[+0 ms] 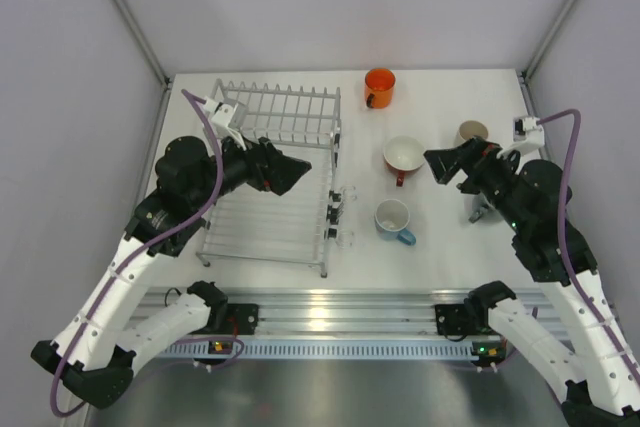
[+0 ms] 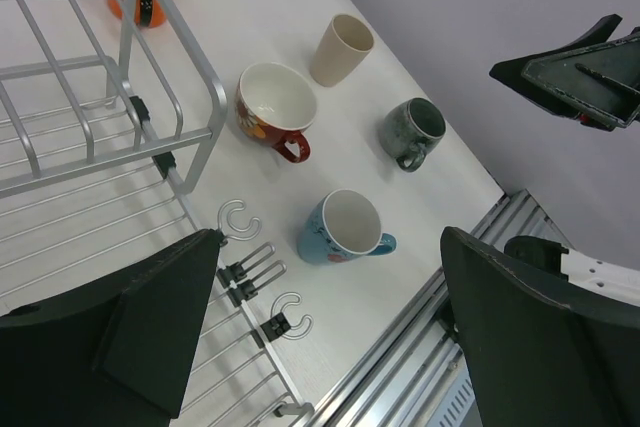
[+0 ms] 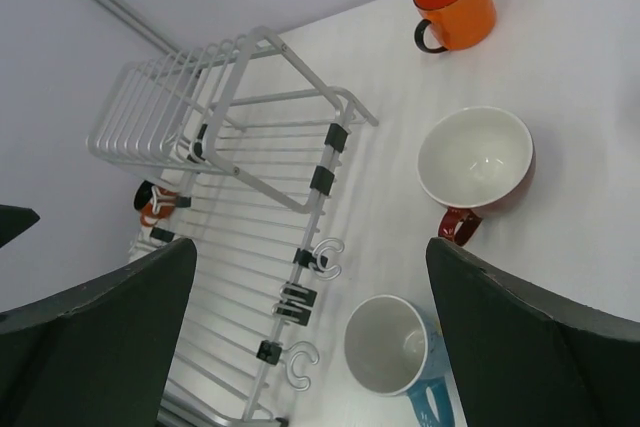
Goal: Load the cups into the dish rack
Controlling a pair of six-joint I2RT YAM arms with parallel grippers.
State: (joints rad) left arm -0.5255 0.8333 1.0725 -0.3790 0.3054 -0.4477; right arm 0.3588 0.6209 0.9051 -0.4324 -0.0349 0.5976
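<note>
The wire dish rack (image 1: 262,209) stands at the left with no cups in it. On the table to its right are an orange mug (image 1: 379,87), a red mug with a white inside (image 1: 403,156), a light blue mug (image 1: 392,219) and a beige cup (image 1: 471,133). A dark grey mug (image 2: 412,132) shows in the left wrist view. My left gripper (image 1: 297,169) is open and empty above the rack. My right gripper (image 1: 437,164) is open and empty, just right of the red mug. The right wrist view shows the blue mug (image 3: 390,347) between its fingers.
Wire hooks (image 1: 340,217) stick out from the rack's right side, towards the blue mug. A small red-orange thing (image 3: 152,205) shows behind the rack; I cannot tell what it is. Grey walls close in the table on three sides. An aluminium rail (image 1: 330,312) runs along the near edge.
</note>
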